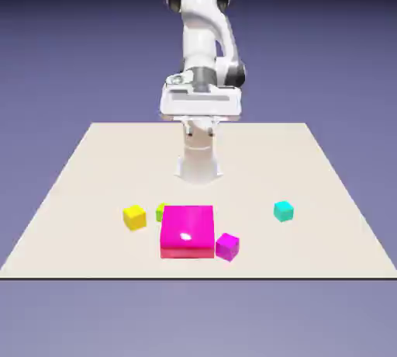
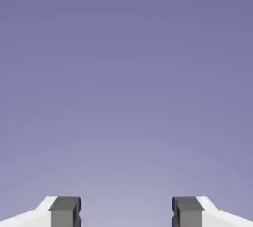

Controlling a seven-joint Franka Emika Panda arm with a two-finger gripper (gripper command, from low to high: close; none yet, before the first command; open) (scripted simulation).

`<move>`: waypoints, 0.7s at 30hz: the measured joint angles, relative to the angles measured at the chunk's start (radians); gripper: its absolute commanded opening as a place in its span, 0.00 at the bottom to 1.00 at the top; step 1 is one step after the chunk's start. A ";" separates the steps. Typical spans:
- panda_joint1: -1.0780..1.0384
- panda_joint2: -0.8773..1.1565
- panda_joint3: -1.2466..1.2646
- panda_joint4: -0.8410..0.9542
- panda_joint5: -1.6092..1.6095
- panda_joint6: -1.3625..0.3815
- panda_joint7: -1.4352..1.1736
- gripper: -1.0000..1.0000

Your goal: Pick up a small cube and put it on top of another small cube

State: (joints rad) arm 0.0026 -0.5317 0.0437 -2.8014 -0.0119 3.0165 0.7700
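The job is only just beginning, and nothing is being stacked yet. The small cyan cube (image 1: 284,210) is sitting by itself on the table (image 1: 85,177), out toward the exterior view's right, well apart from the other blocks. The big pink block (image 1: 187,230) is lying near the front middle, with the small purple-magenta cube (image 1: 227,246) touching or almost touching its corner. The small yellow cube (image 1: 134,216) is resting a little way off on the other side, and a bit of a green cube (image 1: 160,212) is peeking out from behind the pink block. The white arm (image 1: 203,29) is standing tall at the back, high above the table and far from every cube. In the hand view, the gripper (image 2: 126,212) is spread wide with nothing between its grey tips, and it is looking only at the plain backdrop. Everything is waiting to be done: reaching down to the cyan cube, pinching it, lifting it, and setting it on another small cube.
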 measured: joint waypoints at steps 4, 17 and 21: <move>-0.031 0.127 0.145 0.028 -0.040 -0.068 0.096 0.50; -0.136 0.540 0.616 0.121 -0.168 -0.289 0.408 0.50; -0.165 0.667 0.761 0.149 -0.208 -0.357 0.504 0.50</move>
State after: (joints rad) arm -0.1621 0.1352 0.8048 -2.6520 -0.2195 2.6592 1.2744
